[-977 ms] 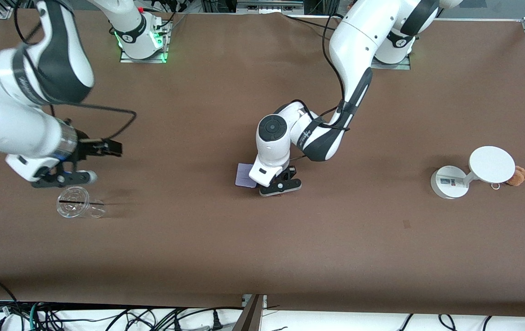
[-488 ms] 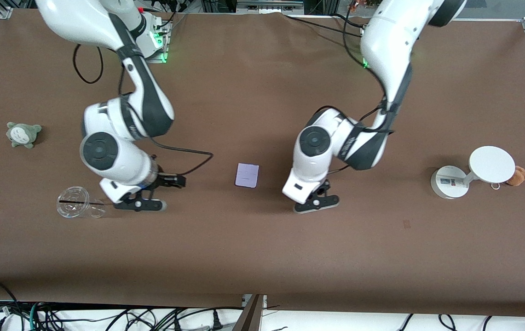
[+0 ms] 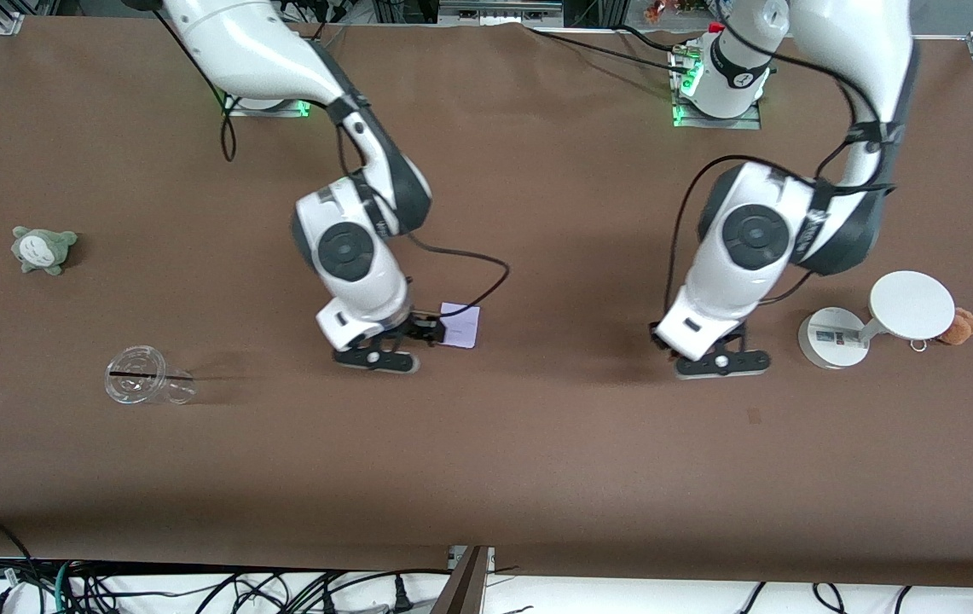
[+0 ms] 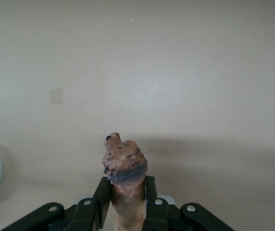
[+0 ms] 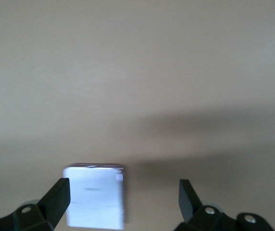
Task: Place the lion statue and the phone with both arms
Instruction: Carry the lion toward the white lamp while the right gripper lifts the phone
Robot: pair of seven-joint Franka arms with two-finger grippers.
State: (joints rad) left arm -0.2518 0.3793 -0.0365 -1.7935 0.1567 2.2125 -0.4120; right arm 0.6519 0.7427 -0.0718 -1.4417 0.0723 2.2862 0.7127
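Beside the white stand (image 3: 832,339), the lion statue (image 4: 123,166) is held clamped in the left gripper (image 3: 721,362). Over the phone (image 3: 462,325), the right gripper (image 3: 384,358) is spread open; lowering and centring seem required next.

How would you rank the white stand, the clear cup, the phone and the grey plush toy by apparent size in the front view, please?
1. White stand, clearly largest.
2. Clear cup.
3. Grey plush toy and phone: too close to rank, since the right end effector covers part of the phone.
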